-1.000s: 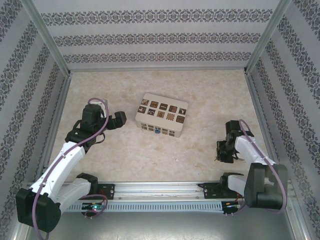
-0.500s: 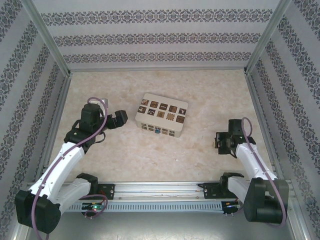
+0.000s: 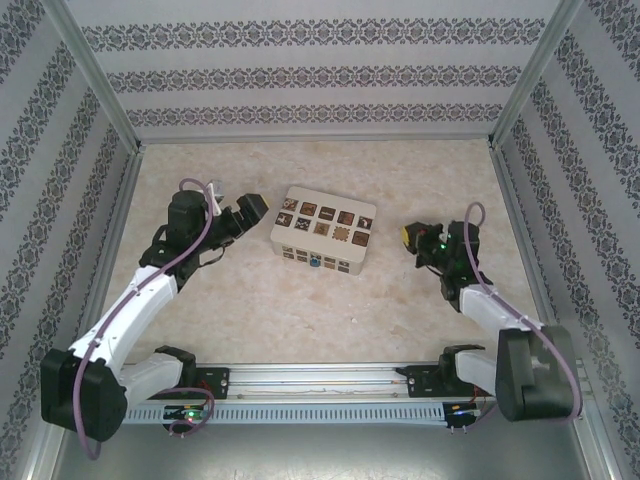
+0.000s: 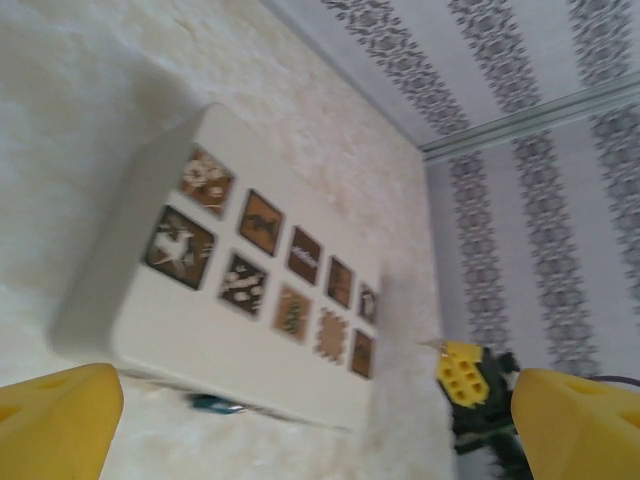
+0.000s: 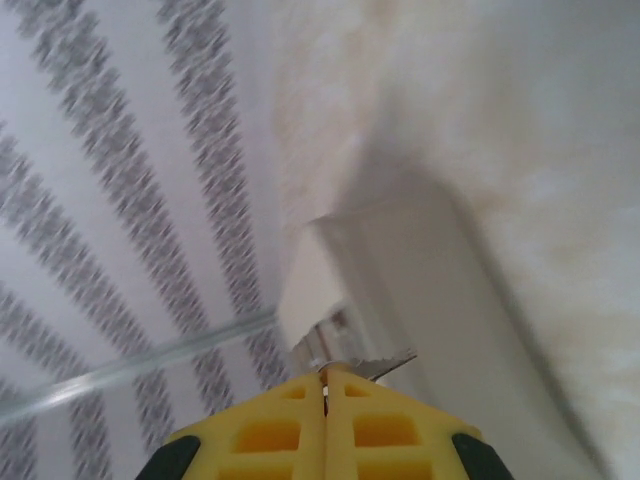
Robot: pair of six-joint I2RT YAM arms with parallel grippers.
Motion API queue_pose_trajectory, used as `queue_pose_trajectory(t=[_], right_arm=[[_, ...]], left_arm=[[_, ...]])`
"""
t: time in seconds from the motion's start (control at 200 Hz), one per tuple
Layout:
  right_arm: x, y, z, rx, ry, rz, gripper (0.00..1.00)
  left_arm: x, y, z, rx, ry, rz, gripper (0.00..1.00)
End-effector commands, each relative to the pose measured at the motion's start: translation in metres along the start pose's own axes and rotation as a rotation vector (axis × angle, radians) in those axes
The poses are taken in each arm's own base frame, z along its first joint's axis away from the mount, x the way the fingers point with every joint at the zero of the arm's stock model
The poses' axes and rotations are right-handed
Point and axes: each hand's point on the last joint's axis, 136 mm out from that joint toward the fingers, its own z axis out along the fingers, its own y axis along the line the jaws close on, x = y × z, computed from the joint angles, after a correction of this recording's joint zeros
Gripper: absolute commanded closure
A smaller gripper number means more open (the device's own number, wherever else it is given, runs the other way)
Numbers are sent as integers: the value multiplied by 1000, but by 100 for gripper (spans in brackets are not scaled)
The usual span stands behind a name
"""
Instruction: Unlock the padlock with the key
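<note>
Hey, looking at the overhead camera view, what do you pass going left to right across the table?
In order: left hand, open → white box → right hand, shut on the key.

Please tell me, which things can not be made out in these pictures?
padlock: in the top view, a too-small blue speck at the white box; in the left wrist view, blurred, shackle unclear.
key: in the right wrist view, only a thin tip shows past the shut right gripper; the grip hides the rest.
</note>
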Motion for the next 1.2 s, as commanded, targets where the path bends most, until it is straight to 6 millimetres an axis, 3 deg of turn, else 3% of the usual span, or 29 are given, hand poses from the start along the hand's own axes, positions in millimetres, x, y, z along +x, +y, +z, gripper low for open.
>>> queue_pose_trajectory(t=[0.0, 0.13, 0.21, 0.46, 0.824, 1.194], right_arm=[[38, 87, 6, -285, 154, -208, 100], [78, 119, 22, -365, 304, -330, 100], [99, 129, 31, -384, 369, -398, 100], [145, 123, 52, -332, 489, -566, 100], [182, 105, 47, -209, 562, -956, 100], [194, 113, 47, -210, 560, -1018, 100]], left_arm=[[-10, -47, 2, 201, -1, -126, 0], [-6, -62, 8, 246, 19, -168, 0], [-1, -66, 14, 249, 26, -206, 0], [5, -76, 25, 287, 4, -401, 1], [9, -70, 31, 305, 1, -624, 4], [32, -71, 50, 324, 73, -717, 5]])
